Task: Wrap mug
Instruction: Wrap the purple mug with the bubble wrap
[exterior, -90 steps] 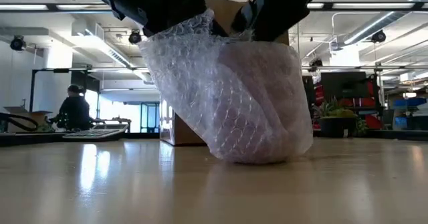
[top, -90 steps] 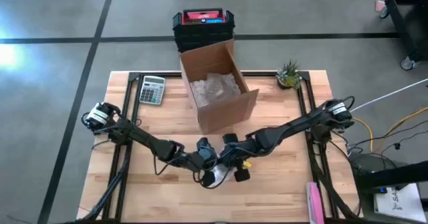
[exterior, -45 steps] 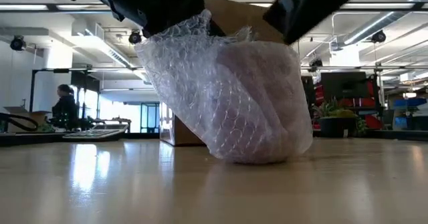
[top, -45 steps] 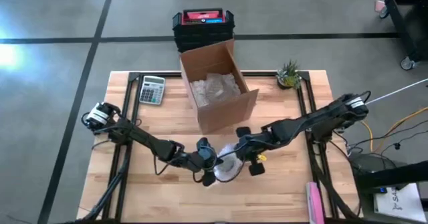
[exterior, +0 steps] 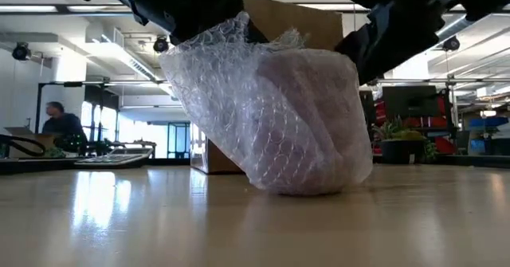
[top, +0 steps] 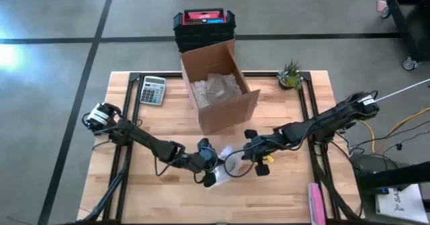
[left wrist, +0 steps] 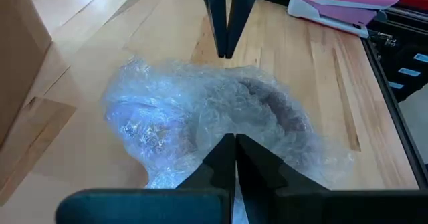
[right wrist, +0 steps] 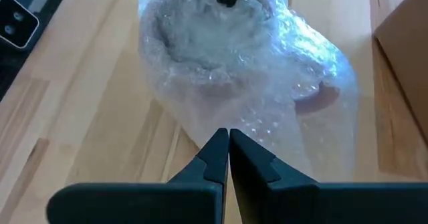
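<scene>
While the mug (exterior: 307, 123) sits swathed in bubble wrap (exterior: 231, 107) on the wooden worktop (top: 289, 185), near its front middle and just in front of the cardboard box (top: 218, 84), both arms lean in over it. In the high view the bundle lies between the two grippers. The left gripper (left wrist: 229, 158) has its fingers pressed together, pinching an edge of the bubble wrap at the bundle's side. The right gripper (right wrist: 223, 149) hangs just beside the bundle on the opposite side, its fingers closed against each other with nothing between them, clear of the plastic.

More bubble wrap lies inside the open box. A calculator (top: 152, 89) rests at the worktop's back left, a small potted plant (top: 290, 74) at the back right, and a pink stapler (left wrist: 341, 7) near the front right edge. Behind the worktop a black crate (top: 204, 25) with a red lid stands on the floor. No lettering on any of these is legible. In the low view a person (exterior: 60, 123) sits far off in the room.
</scene>
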`<state>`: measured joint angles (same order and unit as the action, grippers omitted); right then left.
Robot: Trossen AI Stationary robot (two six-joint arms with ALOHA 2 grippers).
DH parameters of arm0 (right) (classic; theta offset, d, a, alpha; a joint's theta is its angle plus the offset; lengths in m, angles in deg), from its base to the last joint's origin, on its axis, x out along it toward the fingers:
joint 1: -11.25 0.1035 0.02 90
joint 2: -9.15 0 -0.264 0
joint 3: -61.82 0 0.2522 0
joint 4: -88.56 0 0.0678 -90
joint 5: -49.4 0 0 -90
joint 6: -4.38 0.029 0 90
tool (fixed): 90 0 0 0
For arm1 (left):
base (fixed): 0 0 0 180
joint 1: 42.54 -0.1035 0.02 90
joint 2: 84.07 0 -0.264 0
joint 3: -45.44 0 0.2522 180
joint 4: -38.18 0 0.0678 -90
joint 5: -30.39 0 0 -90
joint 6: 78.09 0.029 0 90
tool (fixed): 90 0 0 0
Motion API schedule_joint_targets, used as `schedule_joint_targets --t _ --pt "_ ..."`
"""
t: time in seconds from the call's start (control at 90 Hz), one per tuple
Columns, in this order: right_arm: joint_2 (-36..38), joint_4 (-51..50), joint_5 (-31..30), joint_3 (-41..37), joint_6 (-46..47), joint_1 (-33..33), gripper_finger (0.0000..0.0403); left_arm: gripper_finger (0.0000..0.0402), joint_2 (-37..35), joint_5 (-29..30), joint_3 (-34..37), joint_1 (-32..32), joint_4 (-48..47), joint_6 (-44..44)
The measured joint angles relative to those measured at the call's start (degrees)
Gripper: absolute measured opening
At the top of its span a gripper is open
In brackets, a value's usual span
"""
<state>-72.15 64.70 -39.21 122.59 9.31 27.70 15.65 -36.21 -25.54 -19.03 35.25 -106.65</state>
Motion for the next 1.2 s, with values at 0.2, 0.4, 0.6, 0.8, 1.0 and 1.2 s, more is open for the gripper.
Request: schedule_joint_targets --t 0.2,0.4,0.6,0.8,1.0,1.2 --pt "-1.04 3.27 -1.0 -0.29 -1.84 0.02 0.0 0.0 0.0 0.0 0.01 0.0 0.3 0.01" --pt "-3.6 6.7 -2.61 -0.29 -1.96 0.42 0.0 0.0 0.0 -0.02 0.01 0.0 0.54 0.02" --pt "-5.02 9.3 -2.47 1.09 -4.02 0.68 0.0 0.0 0.0 -0.11 0.05 0.07 0.47 0.0" --pt "-5.02 7.03 -2.71 3.9 -6.02 0.66 0.0 0.0 0.0 -0.09 0.05 0.04 0.54 -0.31" --pt "-3.64 -12.54 -16.21 7.81 -7.65 0.4 0.0 0.0 0.0 -0.37 0.05 -0.01 0.76 -0.46" --pt "-4.2 -10.63 -19.56 5.62 -8.73 -2.82 0.0 0.0 0.0 -0.42 0.05 0.0 1.16 -0.48"
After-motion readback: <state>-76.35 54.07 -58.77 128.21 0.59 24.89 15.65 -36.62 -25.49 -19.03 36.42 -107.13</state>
